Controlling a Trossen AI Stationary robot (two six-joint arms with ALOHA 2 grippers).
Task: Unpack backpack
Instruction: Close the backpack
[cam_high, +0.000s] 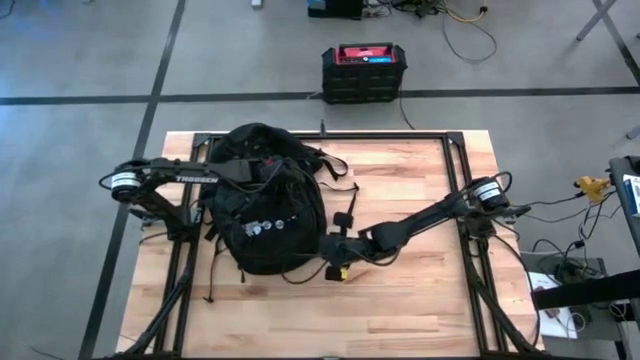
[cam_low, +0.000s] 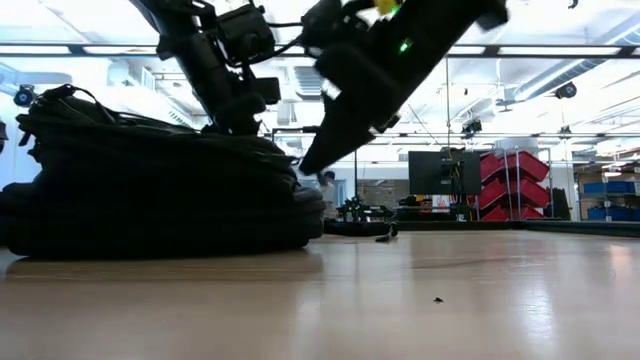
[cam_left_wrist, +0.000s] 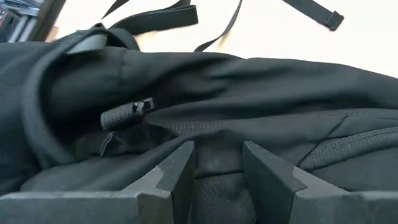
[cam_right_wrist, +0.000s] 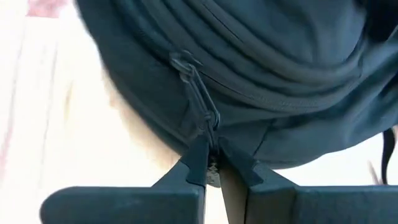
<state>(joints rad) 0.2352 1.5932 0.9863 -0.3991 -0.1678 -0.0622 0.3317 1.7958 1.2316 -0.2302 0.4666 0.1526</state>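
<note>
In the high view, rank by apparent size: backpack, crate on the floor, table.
1. Table, the largest.
2. Backpack, lying on it.
3. Crate, the smallest; it sits on the floor, farther from the camera, so it may look smaller than it is.

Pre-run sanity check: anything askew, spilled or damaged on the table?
Nothing stands out. The backpack lies flat on the table, zipped, straps loose. Right pincer is shut on its zipper pull; left pincer presses into the fabric.
</note>
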